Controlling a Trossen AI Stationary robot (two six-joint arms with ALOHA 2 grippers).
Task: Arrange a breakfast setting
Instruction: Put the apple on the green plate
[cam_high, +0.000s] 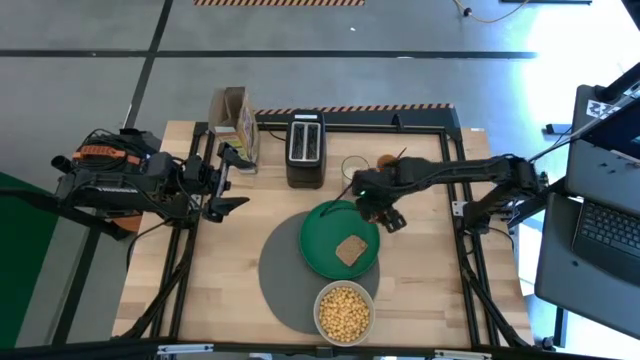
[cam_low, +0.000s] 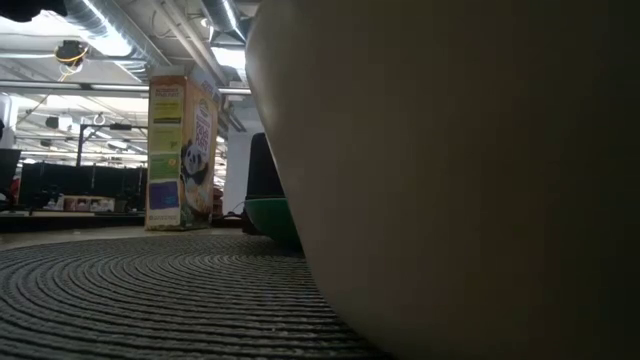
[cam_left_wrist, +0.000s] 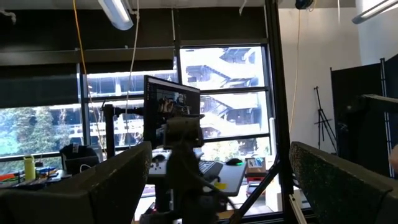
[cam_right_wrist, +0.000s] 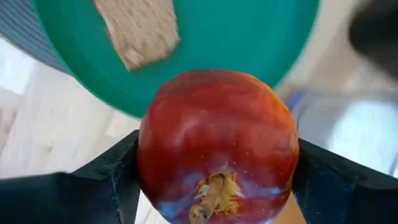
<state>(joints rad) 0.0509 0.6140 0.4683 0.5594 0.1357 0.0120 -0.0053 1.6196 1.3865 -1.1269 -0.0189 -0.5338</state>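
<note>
1. Standing behind the green plate (cam_high: 325, 245): black toaster (cam_high: 305, 150), cereal box (cam_high: 238, 122) and orange cup (cam_high: 386, 160); pale bowl (cam_low: 450, 170) blocks most of the low view.
2. Plate on grey mat (cam_high: 285, 275) holds toast slice (cam_high: 350, 250); bowl holds yellow cereal (cam_high: 343, 311).
3. Right claw (cam_high: 385, 215) grips red apple (cam_right_wrist: 217, 146) over the plate's edge; left claw (cam_high: 222, 185) gapes wide, empty, above the tabletop (cam_high: 170, 250).

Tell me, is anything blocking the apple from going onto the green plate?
Nothing visible does. The right gripper holds the red apple just past the green plate rim, by its far right edge. Only the toast slice lies on the plate, toward its near right part, leaving most of it bare.
</note>
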